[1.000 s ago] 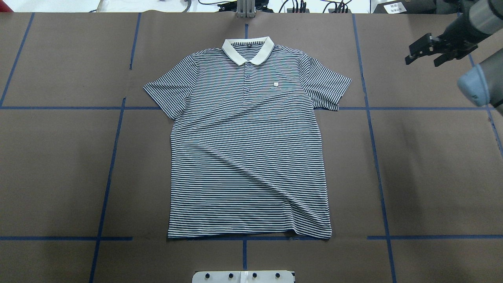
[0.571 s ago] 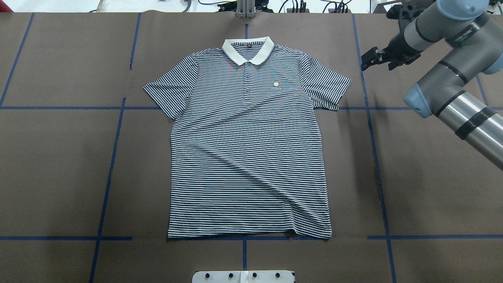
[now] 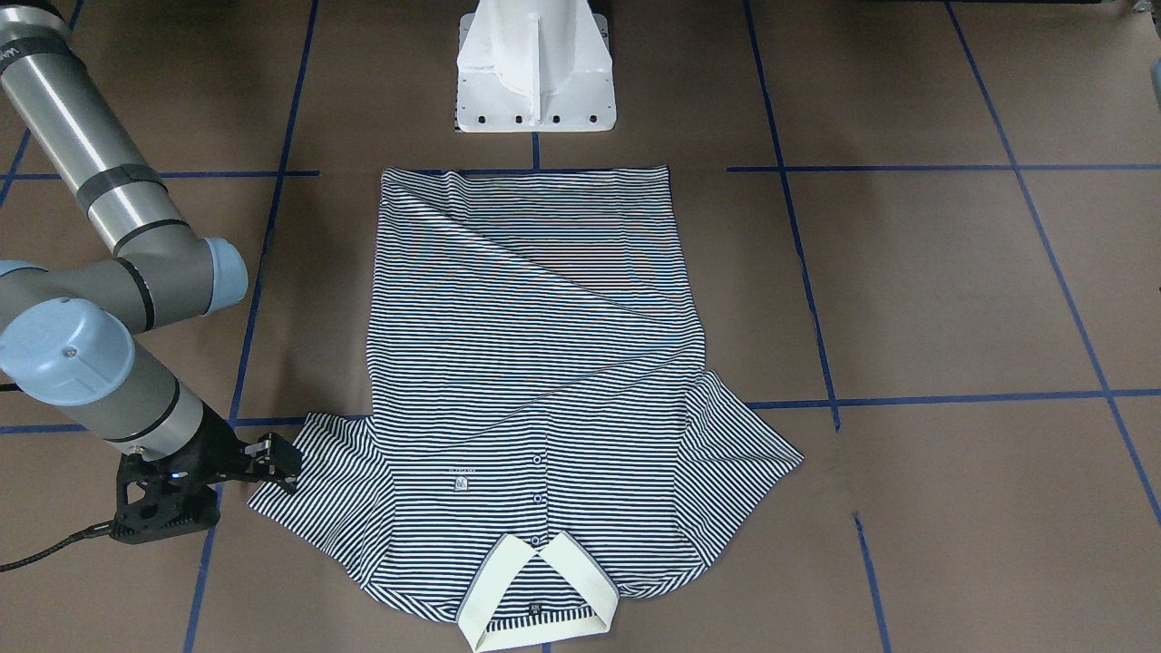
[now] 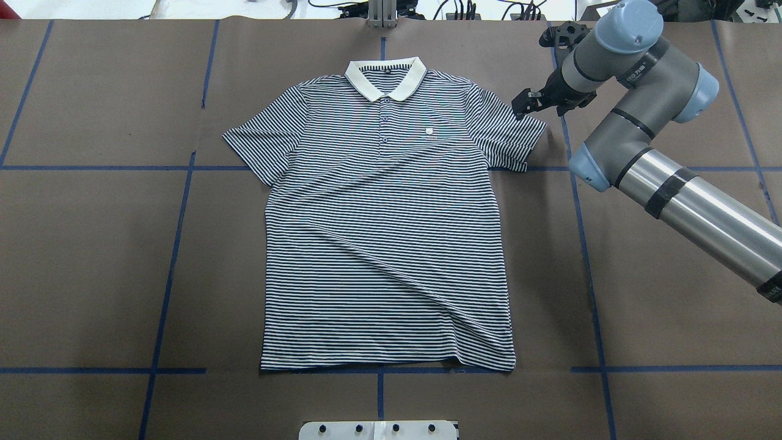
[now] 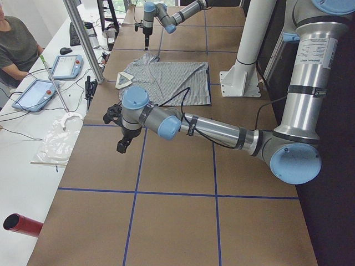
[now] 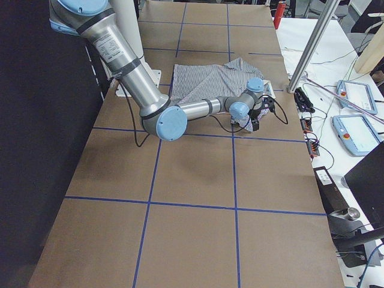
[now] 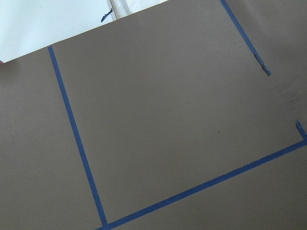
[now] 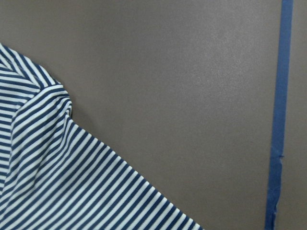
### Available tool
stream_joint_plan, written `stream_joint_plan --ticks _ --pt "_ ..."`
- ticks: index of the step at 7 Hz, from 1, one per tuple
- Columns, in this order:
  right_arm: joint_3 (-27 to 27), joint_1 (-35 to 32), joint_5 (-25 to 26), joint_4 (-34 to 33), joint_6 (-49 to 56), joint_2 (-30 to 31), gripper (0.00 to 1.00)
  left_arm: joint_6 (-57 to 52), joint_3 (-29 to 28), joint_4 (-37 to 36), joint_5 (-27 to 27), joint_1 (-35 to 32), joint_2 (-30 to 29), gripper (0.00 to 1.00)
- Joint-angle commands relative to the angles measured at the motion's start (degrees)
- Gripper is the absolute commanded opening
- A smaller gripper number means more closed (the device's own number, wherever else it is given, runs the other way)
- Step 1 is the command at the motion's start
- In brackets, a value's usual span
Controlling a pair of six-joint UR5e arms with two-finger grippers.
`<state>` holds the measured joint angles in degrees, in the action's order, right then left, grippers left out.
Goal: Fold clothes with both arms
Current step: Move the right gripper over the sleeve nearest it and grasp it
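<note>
A navy-and-white striped polo shirt lies flat and face up in the middle of the brown surface, which is divided into a grid by blue tape. Its cream collar points away from the robot. Its hem lies along a tape line just in front of the white pedestal base. The placket is buttoned, and a small chest logo sits beside it. Both short sleeves are spread out to the sides. A long diagonal crease runs across the body toward the hem corner on the robot's right.

The right arm reaches in from the right of the overhead view and bends back toward the shirt. The right claw is at the outer edge of the shirt's right-hand sleeve, with its black fingers standing apart and nothing between them. The front-facing view shows the same claw over the sleeve's corner, but whether it touches the cloth cannot be told. The right wrist camera looks down on the striped sleeve edge, bare brown surface and one tape line.

The left arm stretches high over bare surface, well apart from the shirt. The left claw points downward and shows only in the side view, so whether it is apart or together cannot be told. Its wrist camera sees brown surface, tape lines and some white beyond the edge. A person sits at a white bench beyond the surface's far edge.
</note>
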<state>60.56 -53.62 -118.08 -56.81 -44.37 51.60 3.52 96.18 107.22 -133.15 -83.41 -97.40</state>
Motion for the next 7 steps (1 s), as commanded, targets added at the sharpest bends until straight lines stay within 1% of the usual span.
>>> stream_joint_plan --ticks 1,4,5,6,7 --pt "-2.1 0.3 0.3 -0.1 0.2 -0.4 0.98 0.0 0.0 -0.1 0.0 0.0 -0.2 1.0" --pt "-1.9 0.7 -0.3 -0.1 0.4 0.1 0.91 -0.1 -0.6 -0.3 -0.1 0.0 -0.8 1.0" --pt "-1.9 0.8 -0.4 -0.2 0.3 0.1 0.65 -0.1 -0.6 -0.3 -0.1 0.0 -0.9 1.0" --pt "-1.9 0.8 -0.4 -0.5 0.5 0.1 0.29 -0.1 -0.6 -0.3 -0.2 0.0 -0.9 1.0" --pt "-1.9 0.9 -0.4 -0.7 0.9 -0.4 0.02 0.0 -0.6 -0.4 -0.2 0.0 -0.9 1.0"
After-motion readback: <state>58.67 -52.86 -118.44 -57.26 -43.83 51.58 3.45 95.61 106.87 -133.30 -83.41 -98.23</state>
